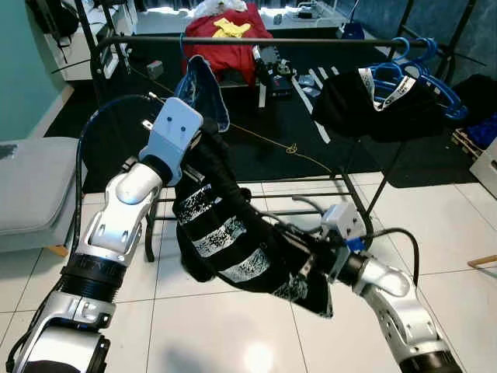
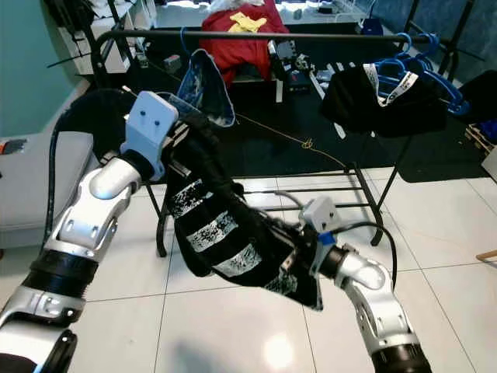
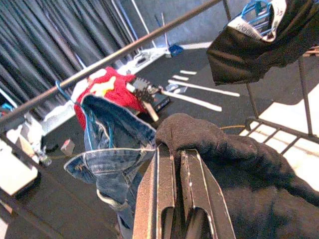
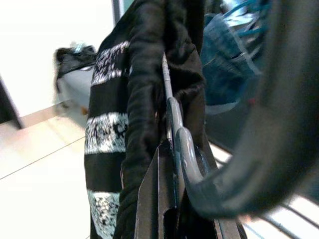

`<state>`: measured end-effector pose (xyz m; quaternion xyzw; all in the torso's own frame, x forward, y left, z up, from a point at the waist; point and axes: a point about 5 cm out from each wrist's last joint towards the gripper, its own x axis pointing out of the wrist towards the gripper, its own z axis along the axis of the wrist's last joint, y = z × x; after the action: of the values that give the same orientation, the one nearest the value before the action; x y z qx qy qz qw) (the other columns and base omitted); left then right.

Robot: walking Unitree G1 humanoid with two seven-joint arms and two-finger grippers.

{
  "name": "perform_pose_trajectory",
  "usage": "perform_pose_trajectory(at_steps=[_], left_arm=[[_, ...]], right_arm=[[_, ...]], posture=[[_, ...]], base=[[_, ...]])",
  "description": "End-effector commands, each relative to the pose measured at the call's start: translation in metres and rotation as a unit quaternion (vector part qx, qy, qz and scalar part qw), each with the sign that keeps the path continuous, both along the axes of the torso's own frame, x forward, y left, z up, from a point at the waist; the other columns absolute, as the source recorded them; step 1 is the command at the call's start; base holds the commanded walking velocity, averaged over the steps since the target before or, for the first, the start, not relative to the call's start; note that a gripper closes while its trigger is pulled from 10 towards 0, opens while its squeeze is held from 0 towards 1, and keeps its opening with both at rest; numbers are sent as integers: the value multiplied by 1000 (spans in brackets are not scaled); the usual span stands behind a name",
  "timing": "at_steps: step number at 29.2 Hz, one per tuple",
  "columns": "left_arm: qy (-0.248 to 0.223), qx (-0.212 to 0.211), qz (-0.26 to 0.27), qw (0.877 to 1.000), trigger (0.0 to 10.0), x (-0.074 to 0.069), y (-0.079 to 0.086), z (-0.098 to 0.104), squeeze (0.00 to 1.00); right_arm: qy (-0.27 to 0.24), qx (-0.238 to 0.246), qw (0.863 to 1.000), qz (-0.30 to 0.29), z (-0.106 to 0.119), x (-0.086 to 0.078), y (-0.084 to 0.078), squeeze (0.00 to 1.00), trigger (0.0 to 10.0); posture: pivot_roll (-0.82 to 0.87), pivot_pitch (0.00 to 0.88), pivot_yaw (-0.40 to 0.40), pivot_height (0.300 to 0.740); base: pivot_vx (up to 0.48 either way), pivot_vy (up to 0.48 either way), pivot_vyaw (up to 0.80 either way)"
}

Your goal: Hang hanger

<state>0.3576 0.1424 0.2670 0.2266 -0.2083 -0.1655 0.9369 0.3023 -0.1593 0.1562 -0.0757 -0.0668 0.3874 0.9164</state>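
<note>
Left gripper [image 3: 172,164] pinched closed on a fold of the black white-striped garment [image 1: 225,233], raised just short of the rack's top rail [image 1: 256,40], with a blue denim piece [image 1: 203,93] hanging from that rail right beyond the fingers. Right gripper [image 4: 169,164] lower and across from it, clamped on the grey hanger hook [image 4: 187,149] wrapped in the same garment. Black clothing on blue hangers [image 1: 419,70] farther along the rail.
</note>
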Motion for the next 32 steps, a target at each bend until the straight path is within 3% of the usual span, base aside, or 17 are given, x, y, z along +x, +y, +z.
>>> perform_pose_trajectory(at_steps=[1, 4, 6, 7, 10, 14, 16, 20, 22, 23, 24, 26, 30, 32], left_arm=[[-18, 19, -12, 1000, 0, -3, 1, 7, 0], [-23, 18, -23, 999, 0, -4, -1, 10, 0], [-30, -11, -27, 999, 0, -5, -1, 16, 0], [-30, -11, -27, 999, 0, -5, -1, 16, 0], [-30, -44, 22, 998, 0, 0, 16, 20, 0], [-14, -42, 45, 998, 0, 3, 23, 16, 0], [26, -35, 88, 995, 0, 8, 36, 4, 0], [39, -32, 110, 993, 0, 9, 43, -1, 0], [48, -27, 134, 990, 0, 10, 50, -5, 0], [55, -24, 153, 986, 0, 11, 57, -8, 0], [55, -24, 153, 986, 0, 11, 57, -8, 0], [58, -20, 183, 981, 0, 10, 69, -11, 0], [54, -23, 189, 980, 0, 9, 72, -10, 0], [23, -38, 180, 983, 0, 5, 72, 3, 0]], right_arm=[[-13, 11, 1000, -18, 5, 3, -5, 0, 0], [-24, 20, 999, -43, 9, 8, -11, 0, 0], [-15, 68, 993, -90, 12, 16, -24, 0, 0], [-15, 68, 993, -90, 12, 16, -24, 0, 0], [-41, 139, 980, -132, 25, 18, -39, 0, 0], [-56, 168, 975, -137, 31, 18, -42, 0, 0], [-77, 201, 967, -136, 41, 17, -44, 0, 0], [-78, 203, 966, -143, 42, 18, -45, 0, 0], [-56, 185, 967, -166, 35, 21, -47, 0, 0], [-7, 159, 970, -186, 21, 24, -49, 0, 0], [-7, 159, 970, -186, 21, 24, -49, 0, 0], [77, 124, 960, -240, -7, 25, -57, 0, 0], [95, 122, 953, -260, -14, 25, -61, 0, 0], [132, 137, 931, -310, -27, 23, -72, 0, 0]], posture=[[33, 103, 21, 740], [34, 105, 22, 740], [34, 105, 21, 740], [34, 105, 21, 740], [33, 104, 21, 740], [35, 104, 21, 740], [35, 104, 25, 740], [34, 104, 25, 740], [34, 103, 26, 740], [32, 103, 27, 740], [32, 103, 27, 740], [37, 104, 26, 740], [38, 103, 26, 740], [39, 104, 29, 740]], base=[[0, 0, 0], [0, 0, 0], [0, 0, 0], [0, 0, 0], [0, 0, 0], [0, 0, 0], [0, 0, 0], [0, 0, 0], [0, 0, 0], [0, 0, 0], [0, 0, 0], [0, 0, 0], [0, 0, 0], [0, 0, 0]])
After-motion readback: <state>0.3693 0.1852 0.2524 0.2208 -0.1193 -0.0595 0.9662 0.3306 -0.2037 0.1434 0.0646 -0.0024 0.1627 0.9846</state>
